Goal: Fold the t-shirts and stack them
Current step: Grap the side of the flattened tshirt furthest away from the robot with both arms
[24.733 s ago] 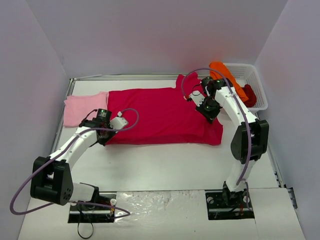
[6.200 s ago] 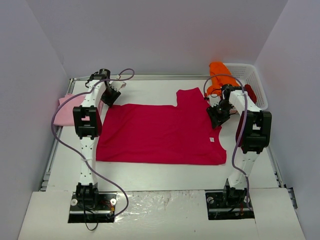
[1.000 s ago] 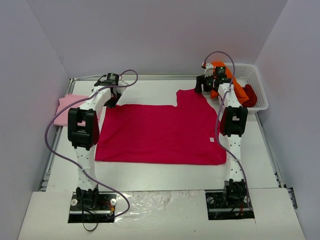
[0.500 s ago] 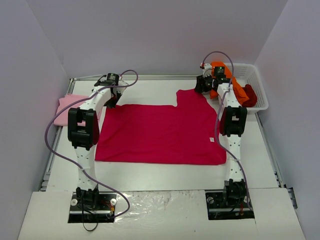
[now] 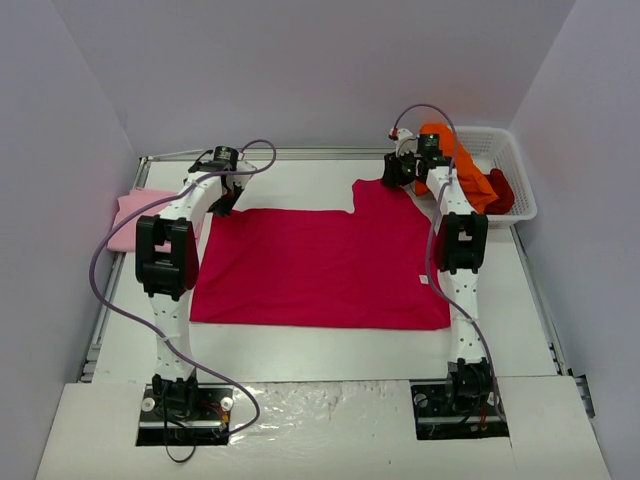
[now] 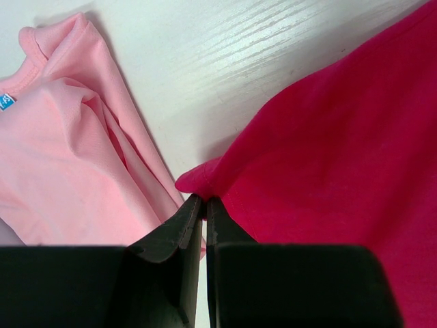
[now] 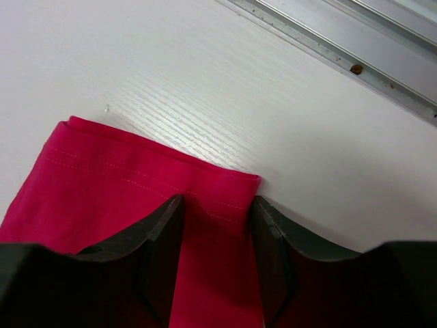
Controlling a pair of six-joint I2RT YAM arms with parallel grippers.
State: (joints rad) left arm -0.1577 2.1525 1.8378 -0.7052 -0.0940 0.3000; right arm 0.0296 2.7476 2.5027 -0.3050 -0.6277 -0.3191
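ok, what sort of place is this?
Likely a lab test cell: white table boxed in by plain walls, left arm and right arm bolted at its edge, crimson t-shirt spread out.

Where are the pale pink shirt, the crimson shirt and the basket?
pale pink shirt [image 6: 61,171]: left wrist view, its body.
crimson shirt [image 5: 320,265]: top view, middle of body.
basket [image 5: 519,166]: top view, right wall.

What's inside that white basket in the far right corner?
An orange t-shirt spills over the left rim of the basket, and a dark red t-shirt lies inside beside it. Anything beneath them is covered.
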